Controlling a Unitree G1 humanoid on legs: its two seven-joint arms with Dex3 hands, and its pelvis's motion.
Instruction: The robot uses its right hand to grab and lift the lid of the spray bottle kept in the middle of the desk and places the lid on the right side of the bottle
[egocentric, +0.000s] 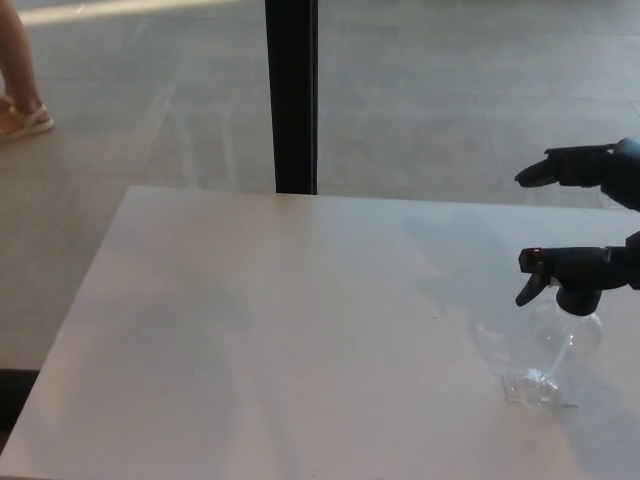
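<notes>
Flanking the lid (580, 270) — right hand (600, 200), fingers apart.

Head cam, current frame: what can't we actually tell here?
- Right hand: cut off by the picture's right edge; only its fingers show, so its wrist and arm are unseen.
- Contact with the sprayer lid: dark finger against black lid at the right edge; touching or apart, cannot tell.
- Bottle: clear plastic, its outline is faint against the desk.
- Left hand: not in view.
- Person: only a leg and sandal, cut by the left edge.

Soft, hazy daylight from behind; faint shadows on the desk (250, 330).
</notes>
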